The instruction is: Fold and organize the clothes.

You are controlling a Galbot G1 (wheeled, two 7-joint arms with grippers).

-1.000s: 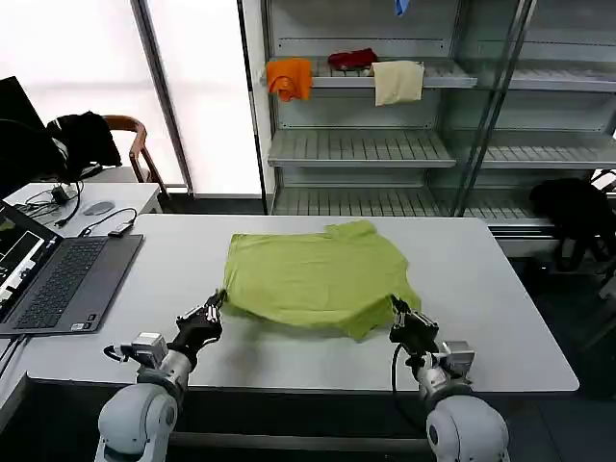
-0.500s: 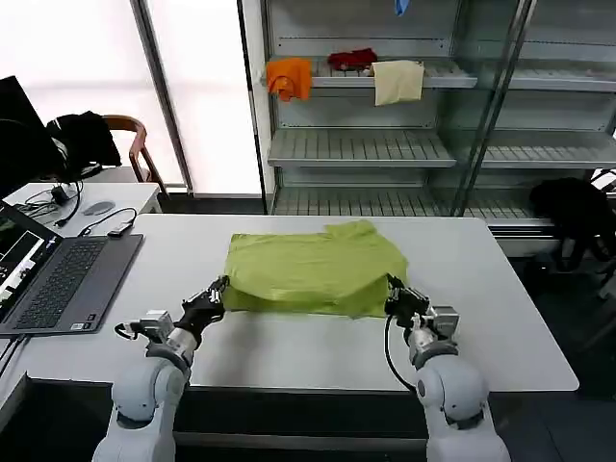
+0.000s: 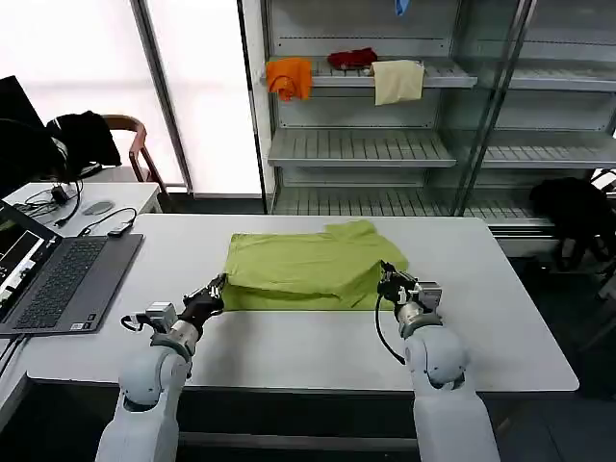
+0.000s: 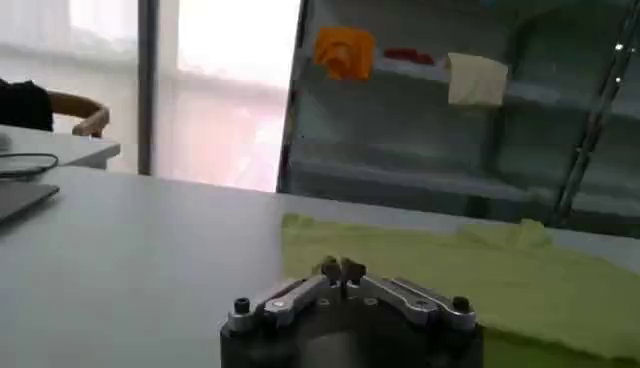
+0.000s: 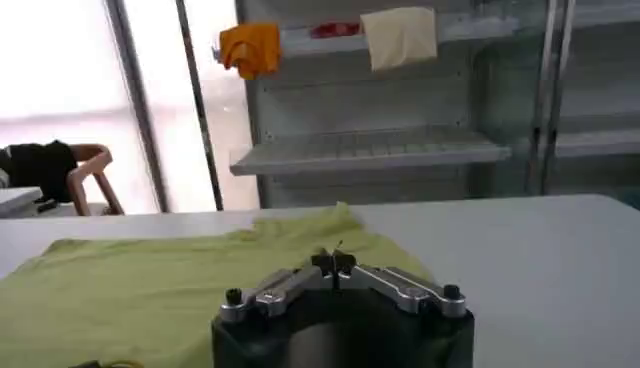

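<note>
A white bench (image 3: pixel 289 351) lies under the tools. Well left of the left tool, an open laptop (image 3: pixel 53 279) sits on it, a cable (image 3: pixel 108 223) beyond. Far ahead, a shelf (image 3: pixel 385 75) carries an orange cloth (image 3: pixel 289 77), a red cloth (image 3: pixel 352 59) and a cream cloth (image 3: pixel 397 81). A chair (image 3: pixel 130 140) stands at far left.

- T-shirt (image 3: pixel 306 271): soft matt lime cloth, lightly creased.
- Table (image 3: pixel 500 289): smooth, pale, faintly sheened top.
- Left gripper (image 4: pixel 341 270) and right gripper (image 5: pixel 333 262): bare grey metal links on black matt bodies.
- Laptop (image 3: pixel 58 279): matt grey casing.
</note>
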